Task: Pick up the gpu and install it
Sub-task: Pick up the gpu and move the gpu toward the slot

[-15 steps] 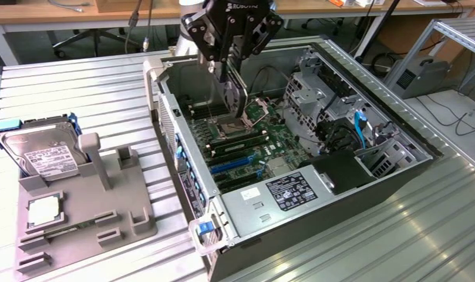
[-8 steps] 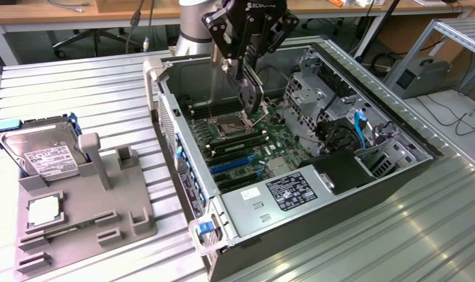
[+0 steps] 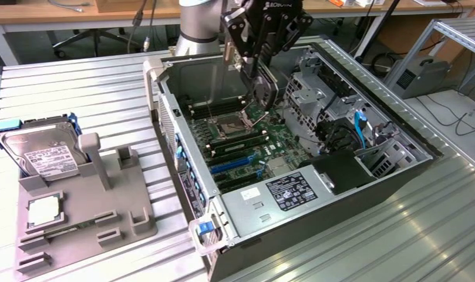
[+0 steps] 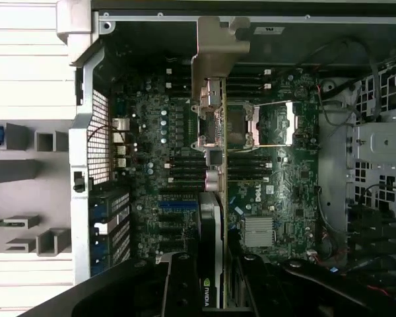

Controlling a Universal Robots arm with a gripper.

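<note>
The gpu (image 3: 266, 91) is a thin black card that hangs on edge inside the open computer case (image 3: 425, 147), above the motherboard (image 3: 245, 138) and close to the CPU socket (image 3: 225, 124). My gripper (image 3: 257, 56) is shut on its upper edge. In the wrist view the gpu (image 4: 210, 218) runs edge-on away from my gripper (image 4: 214, 277), and its silvery-beige bracket (image 4: 218, 46) points toward the case's rear wall. The card floats over the board, apart from the blue expansion slots (image 4: 178, 205).
A grey holder (image 3: 104, 200) on the slatted table at the exterior view's left carries a silver hard drive (image 3: 43, 154) and a small square chip (image 3: 43, 210). Inside the case are a power supply (image 3: 288, 191), drive cages (image 3: 316, 94) and cables (image 3: 361, 132).
</note>
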